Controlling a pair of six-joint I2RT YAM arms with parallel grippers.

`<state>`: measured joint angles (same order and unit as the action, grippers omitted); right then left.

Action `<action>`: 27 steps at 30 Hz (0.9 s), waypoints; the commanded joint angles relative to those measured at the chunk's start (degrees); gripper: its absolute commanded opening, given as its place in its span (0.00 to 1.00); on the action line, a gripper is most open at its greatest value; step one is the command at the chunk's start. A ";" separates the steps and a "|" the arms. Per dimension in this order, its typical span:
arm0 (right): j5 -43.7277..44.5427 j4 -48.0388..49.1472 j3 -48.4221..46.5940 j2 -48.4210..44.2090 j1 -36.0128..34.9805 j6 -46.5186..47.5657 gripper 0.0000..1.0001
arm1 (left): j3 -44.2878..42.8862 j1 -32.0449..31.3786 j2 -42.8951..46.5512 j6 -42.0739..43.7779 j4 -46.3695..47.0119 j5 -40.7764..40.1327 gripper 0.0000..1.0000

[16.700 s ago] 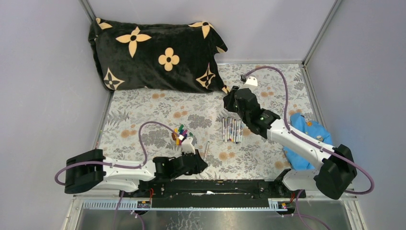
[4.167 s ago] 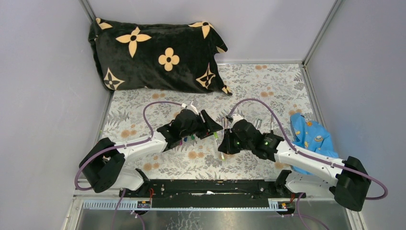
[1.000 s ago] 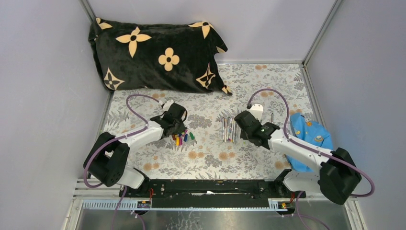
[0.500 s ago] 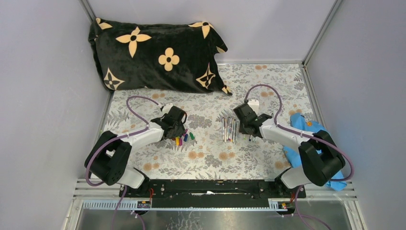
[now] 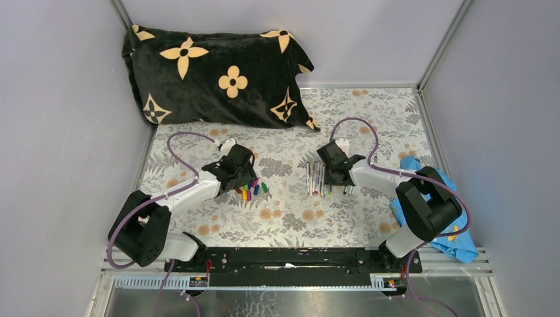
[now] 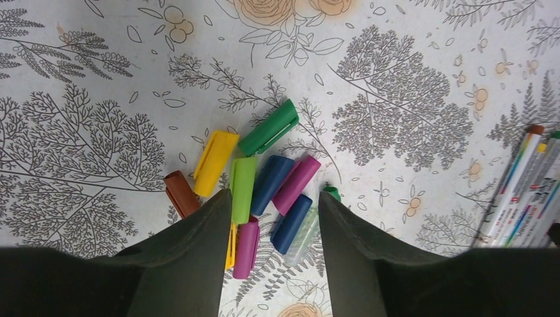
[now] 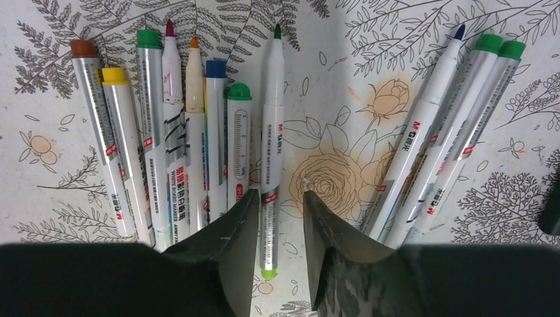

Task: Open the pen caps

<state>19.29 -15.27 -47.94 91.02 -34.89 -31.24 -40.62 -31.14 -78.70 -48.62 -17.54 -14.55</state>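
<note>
Spread-fingered hand [image 7: 279,198] astride a green-tipped pen [image 7: 271,119] on floral tablecloth [image 7: 370,39]

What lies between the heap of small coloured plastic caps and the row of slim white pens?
Nothing but bare flowered tablecloth, as the top view shows.

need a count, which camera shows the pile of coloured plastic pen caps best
Left wrist: the pile of coloured plastic pen caps lies large and central, colours distinct. Top external shows only a tiny cluster. Right wrist misses it, showing whitish marker pens.
</note>
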 commanded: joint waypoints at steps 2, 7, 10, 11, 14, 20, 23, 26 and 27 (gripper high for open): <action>0.50 0.32 -2.35 -2.30 0.18 0.72 0.39 | -1.13 -0.49 2.64 -0.99 -0.97 -1.46 0.57; 4.60 -3.23 -3.21 -8.29 0.34 0.03 0.43 | -1.45 -0.84 4.08 -1.17 -0.84 -1.37 0.58; 7.19 -5.72 -3.64 -10.78 1.19 -0.82 0.43 | -1.50 -1.11 4.94 -1.24 -0.26 -0.92 0.59; 8.04 -6.55 -3.60 -11.54 2.18 -1.27 0.44 | -1.48 -1.25 5.28 -1.22 0.04 -0.55 0.60; 8.59 -8.67 -3.32 -12.97 6.23 -1.47 0.44 | -1.22 -1.42 6.40 -0.88 1.08 0.75 0.61; 7.78 -11.56 -3.33 -12.19 18.01 1.15 0.44 | 0.18 -1.60 8.11 -0.71 5.37 5.94 0.62; 6.73 -9.87 -3.40 -10.40 21.82 3.56 0.44 | 0.30 -1.93 8.67 -0.86 6.36 7.04 0.62; 6.60 -9.54 -4.93 -7.13 23.82 5.07 0.43 | 0.23 -2.13 9.06 -0.77 6.77 7.97 0.62; 6.63 -8.93 -5.15 -6.16 24.54 5.68 0.43 | 0.27 -2.17 9.27 -0.73 6.93 8.26 0.62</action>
<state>24.97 -24.86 -50.09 81.38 -12.21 -29.04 -40.60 -32.88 -70.63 -49.39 -14.59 -8.64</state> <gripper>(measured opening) 0.434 0.615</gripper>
